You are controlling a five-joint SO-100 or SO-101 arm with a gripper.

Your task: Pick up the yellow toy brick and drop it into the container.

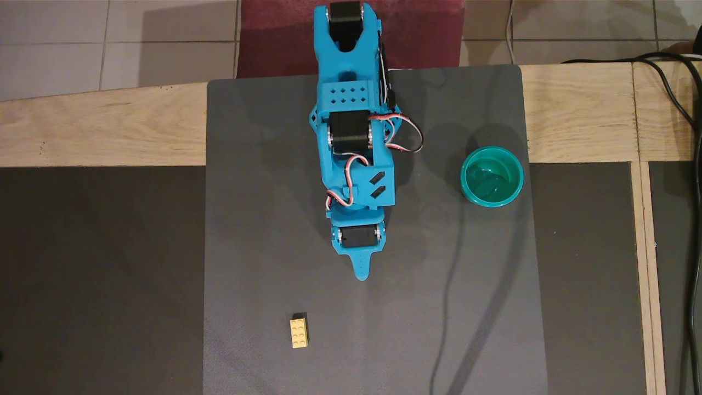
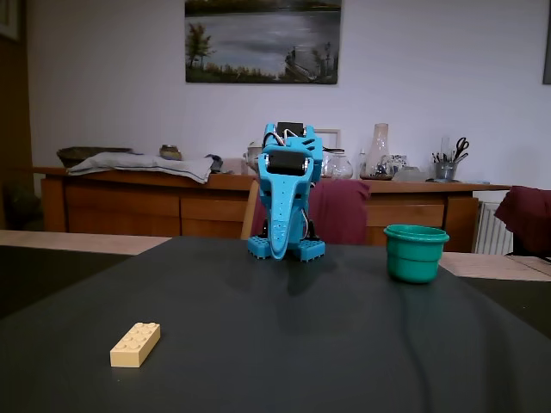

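Note:
The yellow toy brick [image 1: 299, 332] lies flat on the grey mat near its lower edge in the overhead view; in the fixed view the brick [image 2: 135, 344] sits at the front left. The green container [image 1: 492, 175] stands upright at the mat's right side, seen in the fixed view as a cup [image 2: 415, 253] right of the arm. My blue gripper [image 1: 361, 271] is folded down at the mat's middle, shut with nothing in it, well apart from both. In the fixed view the gripper [image 2: 277, 249] points down close to the mat.
The grey mat [image 1: 263, 219] lies on a dark table with a wooden strip [image 1: 104, 129] across the back. Black cables [image 1: 688, 164] run down the right side. The arm's base [image 2: 287, 249] stands at the mat's far edge.

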